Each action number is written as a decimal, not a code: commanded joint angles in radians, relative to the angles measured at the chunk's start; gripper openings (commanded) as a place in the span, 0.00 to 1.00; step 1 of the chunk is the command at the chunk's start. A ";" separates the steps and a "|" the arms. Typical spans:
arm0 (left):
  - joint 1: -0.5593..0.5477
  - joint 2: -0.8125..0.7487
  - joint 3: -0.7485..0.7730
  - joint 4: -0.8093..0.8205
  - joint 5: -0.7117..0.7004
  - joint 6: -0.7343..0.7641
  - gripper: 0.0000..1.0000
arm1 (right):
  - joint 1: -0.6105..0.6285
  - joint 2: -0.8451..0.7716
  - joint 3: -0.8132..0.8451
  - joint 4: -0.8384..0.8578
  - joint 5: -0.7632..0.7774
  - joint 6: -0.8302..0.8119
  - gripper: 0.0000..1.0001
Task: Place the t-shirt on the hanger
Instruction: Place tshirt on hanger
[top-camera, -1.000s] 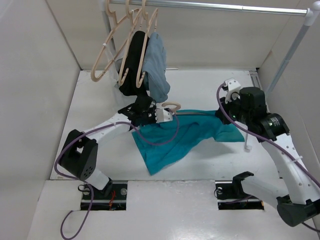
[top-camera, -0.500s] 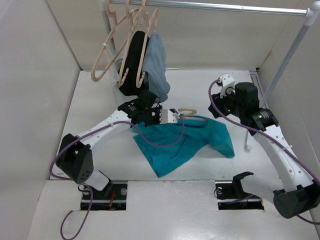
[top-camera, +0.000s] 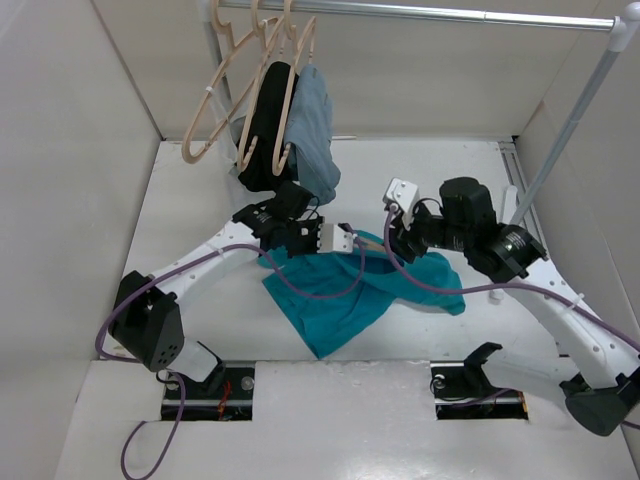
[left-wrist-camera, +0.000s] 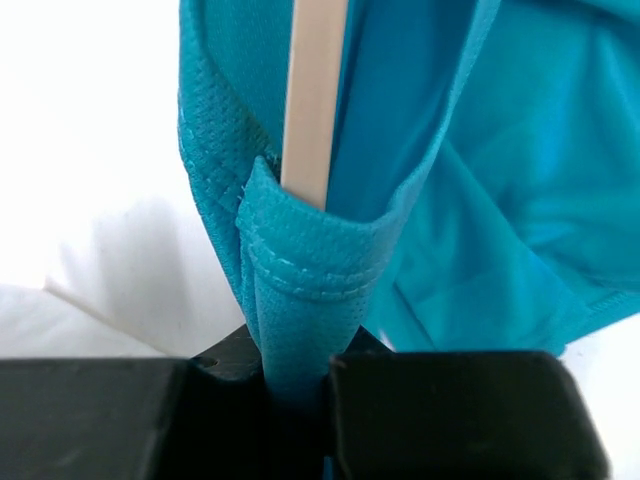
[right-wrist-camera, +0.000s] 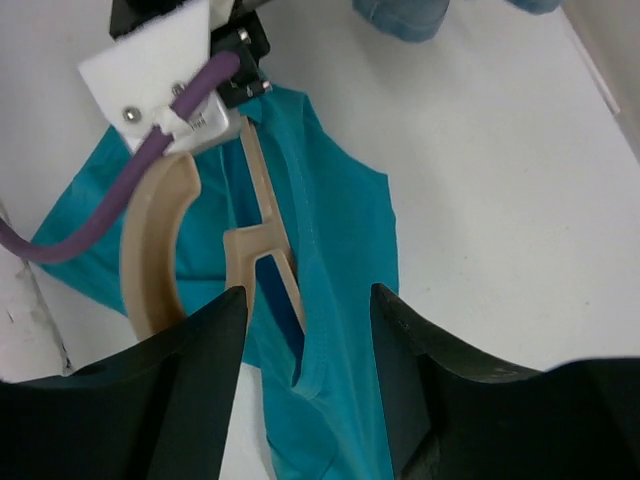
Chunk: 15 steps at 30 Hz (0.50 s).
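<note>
Hem of the t-shirt (left-wrist-camera: 300, 270) pinched in the clenched left end effector (left-wrist-camera: 300, 375), with the hanger (left-wrist-camera: 314, 90) threaded through the fold just beyond the fingertips. Rest of the cloth in a rumpled heap near the middle of the tabletop (top-camera: 430, 170), spread toward the near edge. Right end effector (right-wrist-camera: 308, 295) released — jaws apart, poised over the hanger's neck and the teal collar.
</note>
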 joint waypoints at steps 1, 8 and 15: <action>0.002 -0.040 0.049 -0.006 0.080 -0.024 0.00 | 0.016 -0.033 -0.064 0.042 -0.050 -0.025 0.58; 0.002 -0.049 0.018 -0.017 0.126 -0.058 0.00 | -0.105 -0.145 -0.114 0.078 -0.087 -0.025 0.67; 0.031 -0.048 0.017 -0.008 0.163 -0.049 0.00 | -0.198 -0.254 -0.132 0.012 -0.158 -0.088 0.74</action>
